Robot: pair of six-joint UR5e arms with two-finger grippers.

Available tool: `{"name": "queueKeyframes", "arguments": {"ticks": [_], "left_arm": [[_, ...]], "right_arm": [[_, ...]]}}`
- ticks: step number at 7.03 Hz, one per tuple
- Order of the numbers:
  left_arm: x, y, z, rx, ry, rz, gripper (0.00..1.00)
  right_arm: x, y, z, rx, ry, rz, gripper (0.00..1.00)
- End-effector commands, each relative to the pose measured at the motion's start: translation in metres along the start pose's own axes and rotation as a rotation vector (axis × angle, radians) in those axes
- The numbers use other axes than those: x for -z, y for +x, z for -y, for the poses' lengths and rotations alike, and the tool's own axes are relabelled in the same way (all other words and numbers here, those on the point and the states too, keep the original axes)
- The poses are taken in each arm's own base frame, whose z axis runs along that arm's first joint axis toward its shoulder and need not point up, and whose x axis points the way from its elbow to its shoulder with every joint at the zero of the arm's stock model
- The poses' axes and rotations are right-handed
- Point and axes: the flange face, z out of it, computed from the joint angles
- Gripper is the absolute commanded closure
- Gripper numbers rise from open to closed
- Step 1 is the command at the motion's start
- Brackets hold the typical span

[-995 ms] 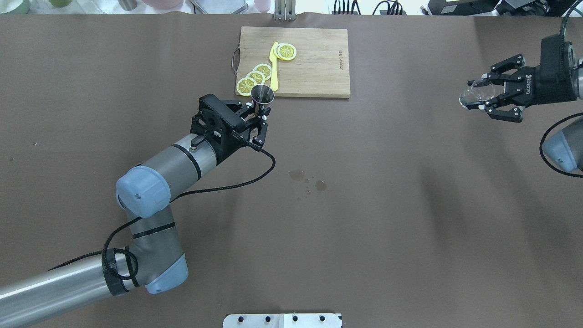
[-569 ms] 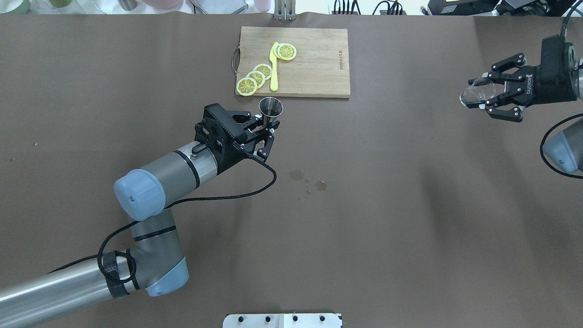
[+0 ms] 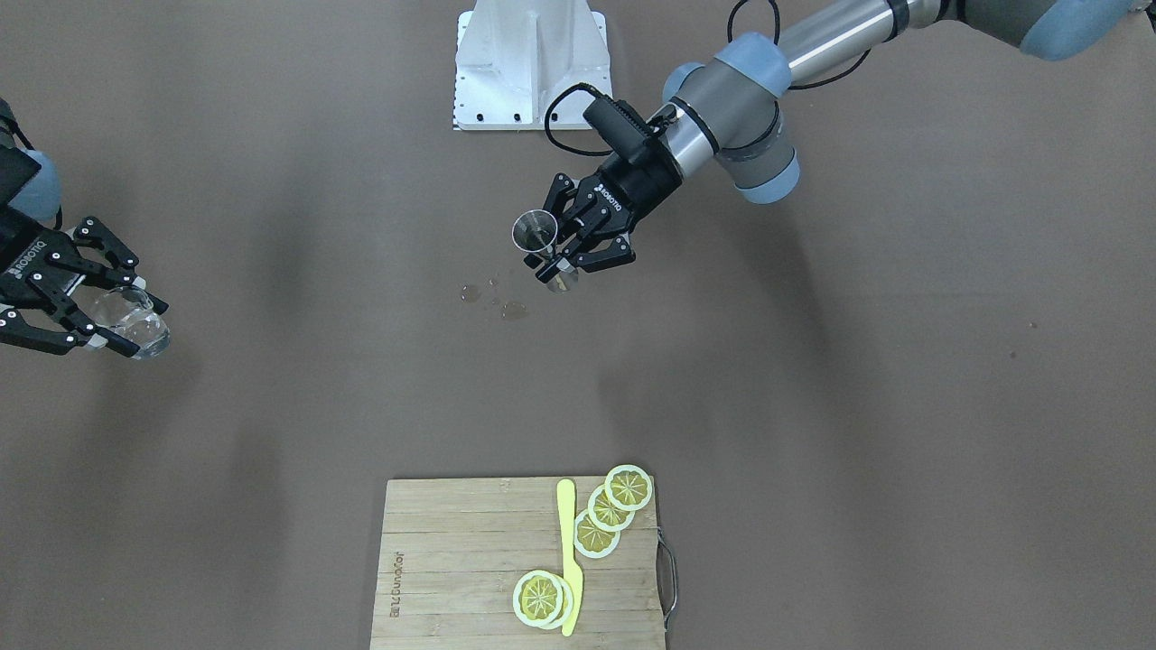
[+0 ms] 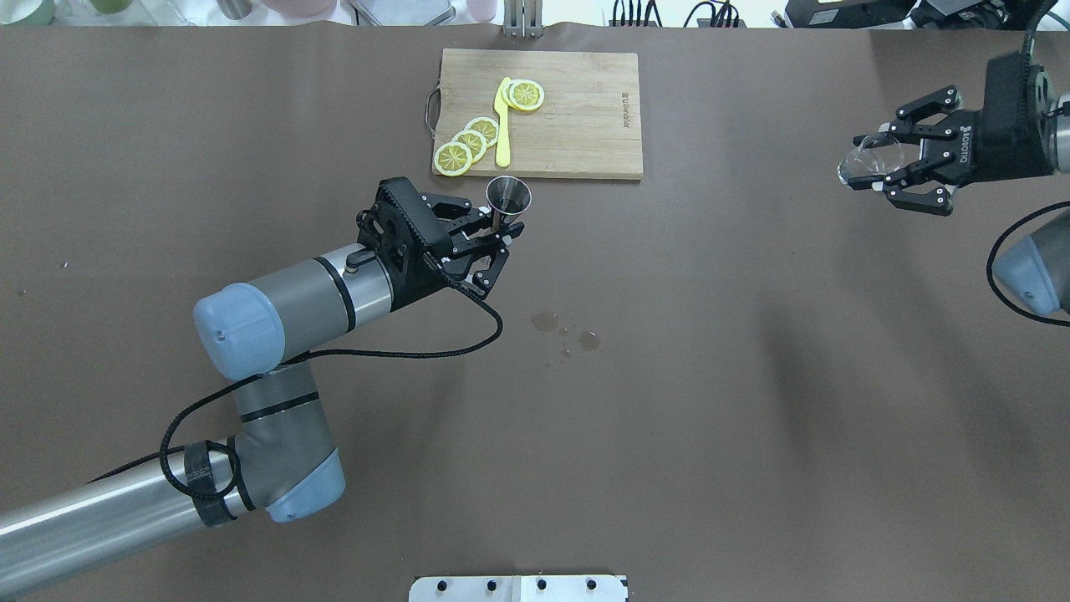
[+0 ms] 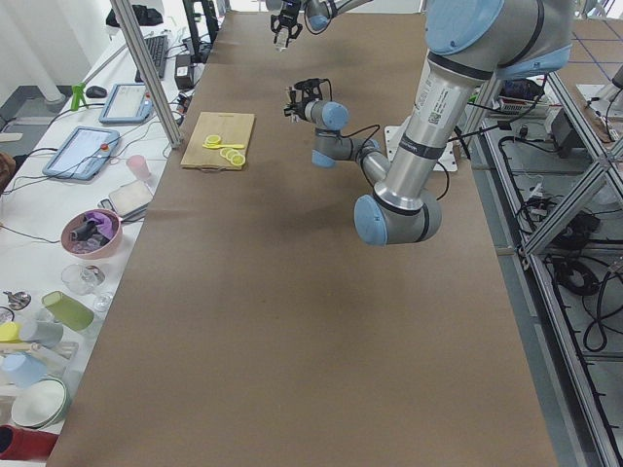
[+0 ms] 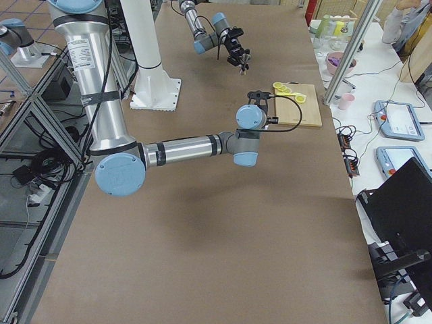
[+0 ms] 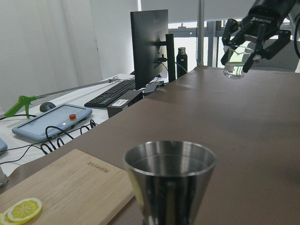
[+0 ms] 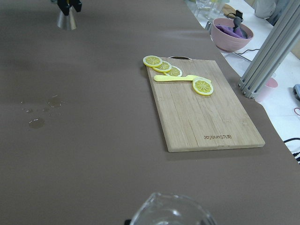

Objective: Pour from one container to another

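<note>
Glass (image 4: pixel 861 159) and jigger (image 4: pixel 508 194) hung well apart over the brown desk (image 4: pixel 752 418), whose far edge bore a wooden cutting board (image 4: pixel 577 117); the right hand (image 4: pixel 873 163) clenched the tilted clear glass, the left hand (image 4: pixel 500 227) clenched the upright steel jigger, raised near small droplets (image 4: pixel 568 330).

Left pincer (image 4: pixel 498 229) clamped (arm outstretched), right pincer (image 4: pixel 865 163) clamped, well apart
</note>
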Motion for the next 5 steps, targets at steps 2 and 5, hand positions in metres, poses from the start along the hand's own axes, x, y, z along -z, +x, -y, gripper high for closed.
{"name": "queueKeyframes", "arguments": {"ticks": [2,5], "left_arm": [[-0.01,0.016,0.022,-0.115,-0.008,-0.118,1.0],[-0.005,0.019,0.026,-0.113,-0.011,-0.137,1.0]], "right_arm": [[-0.004,-0.008,0.035,0.065,-0.035,-0.018,1.0],[-0.018,-0.038,0.093,0.195,-0.094,0.001,1.0]]}}
